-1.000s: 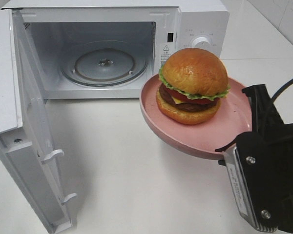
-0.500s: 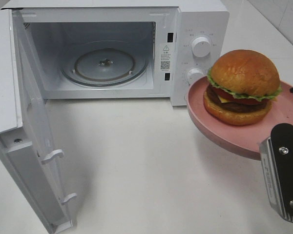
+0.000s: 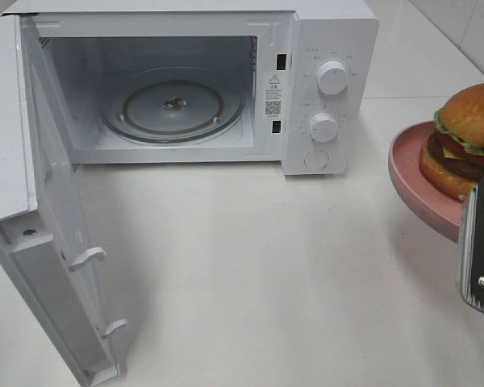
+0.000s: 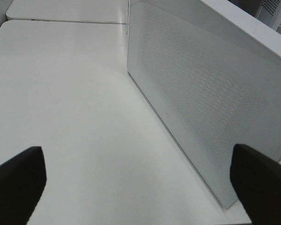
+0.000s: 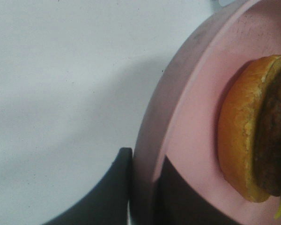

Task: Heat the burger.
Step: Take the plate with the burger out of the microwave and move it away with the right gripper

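The burger (image 3: pixel 470 139) sits on a pink plate (image 3: pixel 415 173) at the far right of the scene, held up off the white surface (image 3: pixel 250 266) and partly cut off by the edge of the high view. Its glossy bun is on top, with the green lettuce frill, red layer and dark patty showing beneath. The right gripper (image 5: pixel 143 187) has its jaws clenched on the plate's rim: in the wrist view one dark finger lies under the rim and the other presses on the plate's upper face, with the pink edge pinched between them. The burger (image 5: pixel 253 131) rests just beyond that pinch point, close to the jaws but not touching them; only the plate (image 5: pixel 187 117) is gripped. In the high view the gripper's black and metal body stands at the near right edge, in front of the plate.

The microwave (image 3: pixel 323 48) stands at the far side of the surface, well apart from the burger and to its left. Its door (image 3: pixel 40 210) hangs wide open on the left, and the glass turntable (image 3: pixel 173 103) lies bare inside. Two white knobs (image 3: pixel 331 76) sit on the panel at its right.

The left gripper (image 4: pixel 136 187) has its jaws released, the two dark fingers (image 4: pixel 16 180) spread wide apart over the white surface (image 4: pixel 75 117) beside the microwave's mesh-patterned door, holding nothing.
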Motion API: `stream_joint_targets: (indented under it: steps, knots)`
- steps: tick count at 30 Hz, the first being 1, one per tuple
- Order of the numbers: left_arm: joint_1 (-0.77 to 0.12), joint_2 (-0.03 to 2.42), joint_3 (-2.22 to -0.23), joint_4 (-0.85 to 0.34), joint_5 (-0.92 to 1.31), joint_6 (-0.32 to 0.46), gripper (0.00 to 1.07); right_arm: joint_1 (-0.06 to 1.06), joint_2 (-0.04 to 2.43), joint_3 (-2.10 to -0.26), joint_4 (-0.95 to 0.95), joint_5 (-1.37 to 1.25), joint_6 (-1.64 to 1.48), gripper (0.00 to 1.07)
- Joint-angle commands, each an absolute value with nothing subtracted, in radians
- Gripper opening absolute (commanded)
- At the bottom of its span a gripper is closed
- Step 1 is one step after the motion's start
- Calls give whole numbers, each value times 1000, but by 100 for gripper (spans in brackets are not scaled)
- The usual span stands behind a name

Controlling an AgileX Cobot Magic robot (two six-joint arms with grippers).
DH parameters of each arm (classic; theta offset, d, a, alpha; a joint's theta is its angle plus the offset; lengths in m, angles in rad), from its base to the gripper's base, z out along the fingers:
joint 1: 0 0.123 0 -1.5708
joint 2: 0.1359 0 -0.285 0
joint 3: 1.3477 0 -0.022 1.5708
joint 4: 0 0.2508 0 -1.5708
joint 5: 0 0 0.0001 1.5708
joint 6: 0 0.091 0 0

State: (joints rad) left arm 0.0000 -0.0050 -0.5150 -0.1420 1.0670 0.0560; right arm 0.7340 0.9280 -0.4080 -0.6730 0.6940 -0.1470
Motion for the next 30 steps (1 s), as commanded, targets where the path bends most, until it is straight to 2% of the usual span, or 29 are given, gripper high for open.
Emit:
stream_joint_targets:
  steps: [1,13,30]
  knots:
    - [2,-22,-516,-144,1070,56,100,736,920,-416,-761,736,-45,0]
    - [2,-22,-516,-144,1070,56,100,736,1004,-438,-830,895,298,0]
    - [2,-22,-516,-144,1070,56,100,736,1357,-551,-863,965,801,0]
